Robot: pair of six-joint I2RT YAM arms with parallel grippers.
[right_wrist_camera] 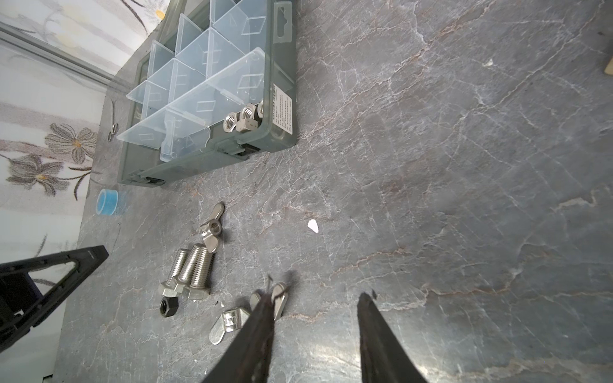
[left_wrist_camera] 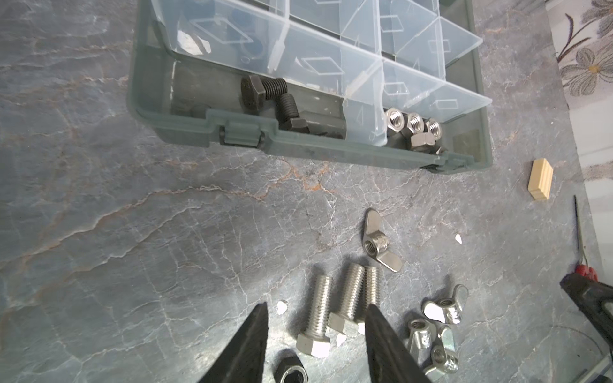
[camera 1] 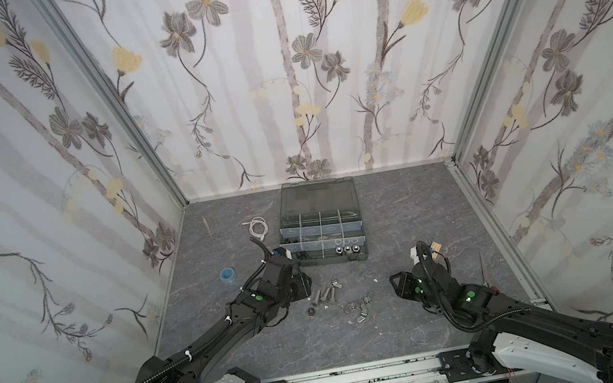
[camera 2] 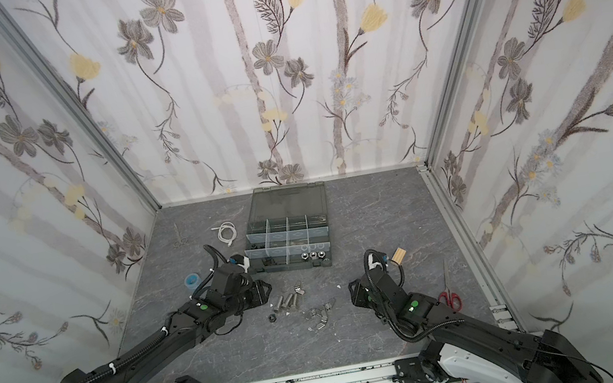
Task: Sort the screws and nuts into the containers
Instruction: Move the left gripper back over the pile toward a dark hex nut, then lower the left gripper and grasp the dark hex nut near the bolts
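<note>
Three silver screws [left_wrist_camera: 348, 298] lie side by side on the table, also seen in both top views [camera 1: 323, 295] [camera 2: 287, 302]. My left gripper [left_wrist_camera: 316, 306] is open, its fingers either side of their hex heads. A black nut [left_wrist_camera: 292, 369] lies just beside them. Silver wing nuts [left_wrist_camera: 438, 331] [camera 1: 359, 304] are scattered to the right, one [left_wrist_camera: 378, 243] apart from the rest. My right gripper [right_wrist_camera: 315, 295] is open over bare table beside the wing nuts [right_wrist_camera: 232, 321], holding nothing. The open case [camera 1: 355, 218] holds black screws [left_wrist_camera: 265, 89] in one container and silver hex nuts [left_wrist_camera: 411, 127] in the adjoining one.
A wooden block [camera 1: 434, 247] and red-handled scissors [camera 2: 449, 297] lie at the right. A blue tape roll [camera 1: 227, 275], a white cable [camera 1: 258, 226] and small metal scissors [camera 1: 209, 230] lie left of the case. Small white specks [right_wrist_camera: 312, 226] dot the table.
</note>
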